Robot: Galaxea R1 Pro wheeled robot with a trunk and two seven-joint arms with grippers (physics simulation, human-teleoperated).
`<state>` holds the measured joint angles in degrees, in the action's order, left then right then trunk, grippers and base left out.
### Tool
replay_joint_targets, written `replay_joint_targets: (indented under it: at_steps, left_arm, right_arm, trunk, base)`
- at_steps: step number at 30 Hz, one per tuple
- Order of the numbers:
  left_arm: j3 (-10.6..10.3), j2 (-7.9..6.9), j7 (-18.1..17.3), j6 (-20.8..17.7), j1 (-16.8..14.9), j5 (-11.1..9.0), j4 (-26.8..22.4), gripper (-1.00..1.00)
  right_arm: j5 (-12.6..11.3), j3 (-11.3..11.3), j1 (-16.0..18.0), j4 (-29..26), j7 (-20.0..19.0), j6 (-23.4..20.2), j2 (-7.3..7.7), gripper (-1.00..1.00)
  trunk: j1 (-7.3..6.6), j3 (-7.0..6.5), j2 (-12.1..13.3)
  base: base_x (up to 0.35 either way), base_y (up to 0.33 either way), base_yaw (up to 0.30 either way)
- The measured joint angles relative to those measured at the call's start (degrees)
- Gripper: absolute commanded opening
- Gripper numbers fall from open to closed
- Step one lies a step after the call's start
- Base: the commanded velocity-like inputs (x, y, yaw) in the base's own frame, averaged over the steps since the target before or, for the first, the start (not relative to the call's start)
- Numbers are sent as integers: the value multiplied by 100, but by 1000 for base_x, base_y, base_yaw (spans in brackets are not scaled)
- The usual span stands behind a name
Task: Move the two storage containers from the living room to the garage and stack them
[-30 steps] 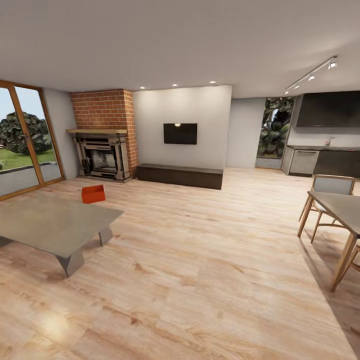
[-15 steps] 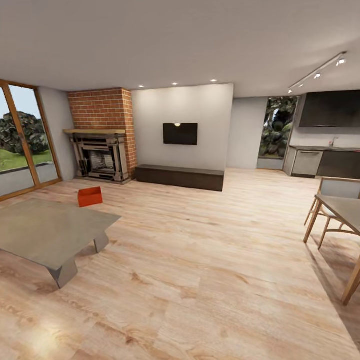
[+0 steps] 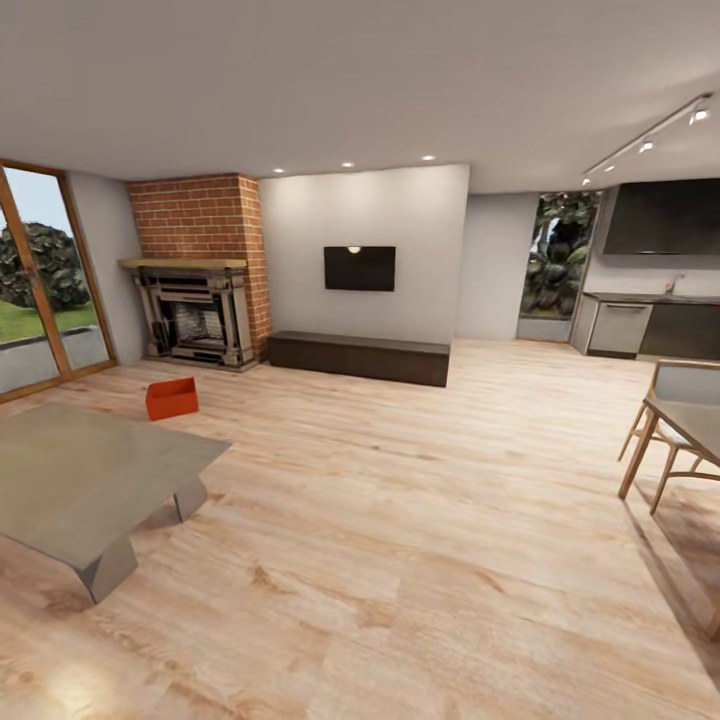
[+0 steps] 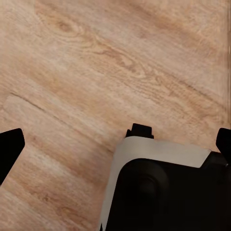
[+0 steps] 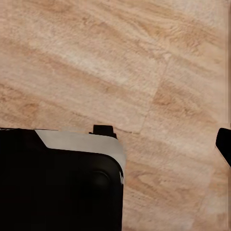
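We find the left gripper [image 4: 115,144] with its jaws spread wide and nothing between them; one dark fingertip [image 4: 9,147] sits at one edge of the left wrist view and its partner at the opposite edge, with bare wood-plank floor [image 4: 96,62] beyond the tips and part of the robot's dark base [image 4: 163,192] between. On the right gripper, one fingertip [image 5: 224,144] shows at the picture's edge over the same planks, so we cannot tell how its jaws stand. Both point down at the floor, well apart from any task item. Outward from there, in the head view, one storage container [image 3: 171,398] rests on the living room floor near the fireplace [image 3: 195,318], just beyond the far edge of the low grey table [image 3: 90,480]. We see one container; we cannot say where the second lies. In our judgement the chief risk is the approach: the table lies between us and the container, and a direct line could strike its corner or legs. A second risk is reach, since the bin sits at floor level and a hurried descent could push it along the planks rather than grip its wall. The dining table [image 3: 690,425] stands well clear.
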<state>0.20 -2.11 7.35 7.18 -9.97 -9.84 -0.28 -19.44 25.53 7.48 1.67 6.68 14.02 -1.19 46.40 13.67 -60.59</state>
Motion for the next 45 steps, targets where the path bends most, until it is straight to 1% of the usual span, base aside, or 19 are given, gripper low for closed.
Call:
replay_joint_targets:
  at_steps: [45]
  left_arm:
    - [-1, 0, 0, -8, 0, 0, 3, 100]
  right_arm:
    - [1, 0, 0, 0, -1, 0, 0, 100]
  trunk:
    - [0, 0, 0]
  base:
    - [318, -86, 0]
